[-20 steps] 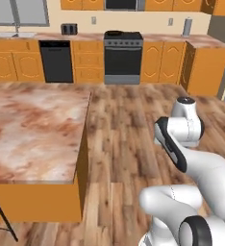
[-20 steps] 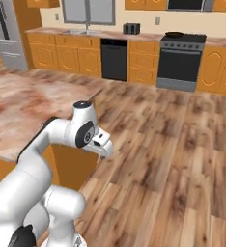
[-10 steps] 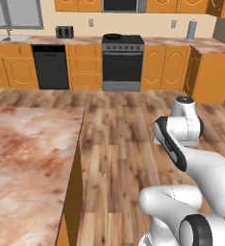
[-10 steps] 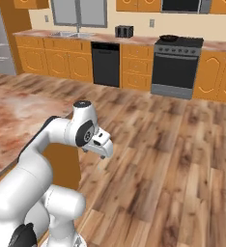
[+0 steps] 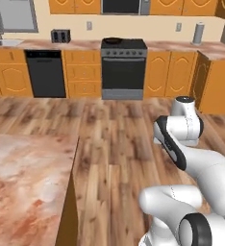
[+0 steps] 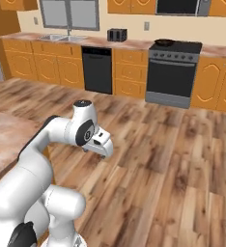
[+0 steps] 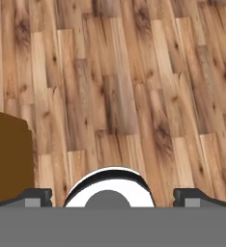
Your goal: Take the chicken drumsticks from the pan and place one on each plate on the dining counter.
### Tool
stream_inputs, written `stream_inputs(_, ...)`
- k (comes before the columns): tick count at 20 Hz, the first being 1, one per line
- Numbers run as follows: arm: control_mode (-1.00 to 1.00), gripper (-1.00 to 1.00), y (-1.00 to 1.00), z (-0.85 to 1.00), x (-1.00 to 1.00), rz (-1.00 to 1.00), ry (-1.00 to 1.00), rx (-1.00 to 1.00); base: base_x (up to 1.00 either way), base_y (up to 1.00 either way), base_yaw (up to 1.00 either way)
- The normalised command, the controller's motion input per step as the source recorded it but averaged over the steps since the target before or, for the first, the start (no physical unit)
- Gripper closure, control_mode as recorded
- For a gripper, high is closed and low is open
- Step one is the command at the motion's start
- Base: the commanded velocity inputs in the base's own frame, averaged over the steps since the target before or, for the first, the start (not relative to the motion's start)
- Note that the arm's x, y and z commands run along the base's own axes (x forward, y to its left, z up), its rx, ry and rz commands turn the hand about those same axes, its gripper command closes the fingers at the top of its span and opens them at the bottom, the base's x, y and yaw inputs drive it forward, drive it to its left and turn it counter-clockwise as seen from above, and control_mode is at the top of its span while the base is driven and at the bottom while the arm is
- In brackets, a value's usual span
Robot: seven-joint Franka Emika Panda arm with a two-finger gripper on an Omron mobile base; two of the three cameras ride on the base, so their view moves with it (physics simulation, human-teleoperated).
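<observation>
- Gripper (image 7: 112,197) spread wide and empty in the hand view, its tips over wooden floor (image 7: 134,87).
- Left base view brings in the dining counter (image 5: 23,178) corner, bottom left.
- Pan (image 6: 164,42) sits on the far stove (image 6: 173,72); its contents are too small to make out.
- Right base view adds a sink (image 6: 62,37) and toaster (image 6: 117,34).

A glossy white robot arm (image 5: 201,163) built of rounded, bulbous segments, with dark grey bands and round caps at its joints. Two small dark grey fingertips (image 7: 35,195) end its hand.
</observation>
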Motion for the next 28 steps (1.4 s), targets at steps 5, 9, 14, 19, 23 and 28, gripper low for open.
stream_inputs(5,1.00,-1.00,0.00,0.00,0.00,0.00,0.00,0.00,1.00,-0.16,0.00)
stream_inputs(9,1.00,-1.00,0.00,0.00,0.00,0.00,0.00,0.00,1.00,-0.16,0.00)
stream_inputs(14,1.00,-1.00,0.00,0.00,0.00,0.00,0.00,0.00,1.00,-0.29,0.00)
stream_inputs(19,1.00,-1.00,0.00,0.00,0.00,0.00,0.00,0.00,1.00,-0.28,0.00)
stream_inputs(23,1.00,-1.00,0.00,0.00,0.00,0.00,0.00,0.00,1.00,-0.25,0.00)
stream_inputs(28,1.00,-1.00,0.00,0.00,0.00,0.00,0.00,0.00,1.00,-0.04,0.00)
